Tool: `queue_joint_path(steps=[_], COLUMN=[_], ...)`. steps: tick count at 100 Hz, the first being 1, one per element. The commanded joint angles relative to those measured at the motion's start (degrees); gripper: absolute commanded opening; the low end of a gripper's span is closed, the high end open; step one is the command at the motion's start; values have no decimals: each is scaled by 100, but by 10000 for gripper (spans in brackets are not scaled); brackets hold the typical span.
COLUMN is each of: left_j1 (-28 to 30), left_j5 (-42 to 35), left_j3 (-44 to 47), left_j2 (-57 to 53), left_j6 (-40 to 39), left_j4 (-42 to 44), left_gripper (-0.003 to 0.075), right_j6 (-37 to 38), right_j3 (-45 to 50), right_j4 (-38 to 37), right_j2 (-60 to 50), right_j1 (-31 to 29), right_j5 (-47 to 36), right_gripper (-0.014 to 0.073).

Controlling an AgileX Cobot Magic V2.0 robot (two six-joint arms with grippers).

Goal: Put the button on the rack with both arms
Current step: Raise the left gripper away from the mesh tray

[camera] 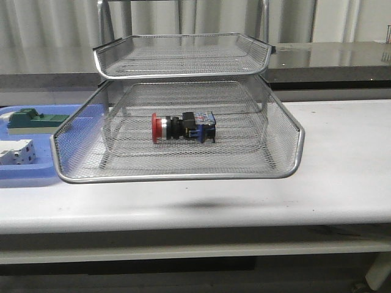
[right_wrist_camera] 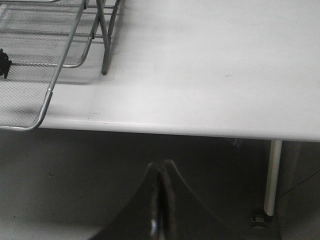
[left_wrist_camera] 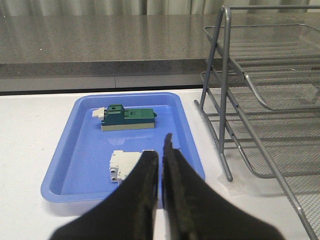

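Flat blue plastic tray [left_wrist_camera: 65, 165] on white tabletop [camera: 342, 159], holding a green rectangular block on a pale base [left_wrist_camera: 127, 118] toward its far end and white plastic blocks [left_wrist_camera: 122, 165] nearer; grey countertop [left_wrist_camera: 100, 42] behind

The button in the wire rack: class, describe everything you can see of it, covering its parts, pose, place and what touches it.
The button is a small push-button switch lying on its side. Its red mushroom head points toward the robot's left, followed by a silver collar, a black body and a blue rear block. It rests on the mesh floor of the pulled-out tray of the rack, near the tray's middle, under the upper tray. Only the mesh touches it; no gripper is near it. The right wrist view shows just a dark edge of it.
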Motion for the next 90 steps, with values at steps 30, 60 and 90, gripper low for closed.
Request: queue_joint_path(steps=[30, 60, 90], left_j1=[38, 38, 38], left_j5=[-443, -443, -443], left_j3=[-155, -155, -155], left_j2=[11, 21, 21], left_j6=[-45, -45, -45], left_j4=[-62, -62, -62], left_gripper=[4, 4, 4], right_j6=[-10, -177, -1290], right_j3=[-156, -162, -168], right_j4=[272, 1100, 2542], right_j2=[99, 1241, 2890], right_j1=[-26, -8, 146], right_j5=[-801, -1470, -1848], right_gripper=[-68, -68, -68])
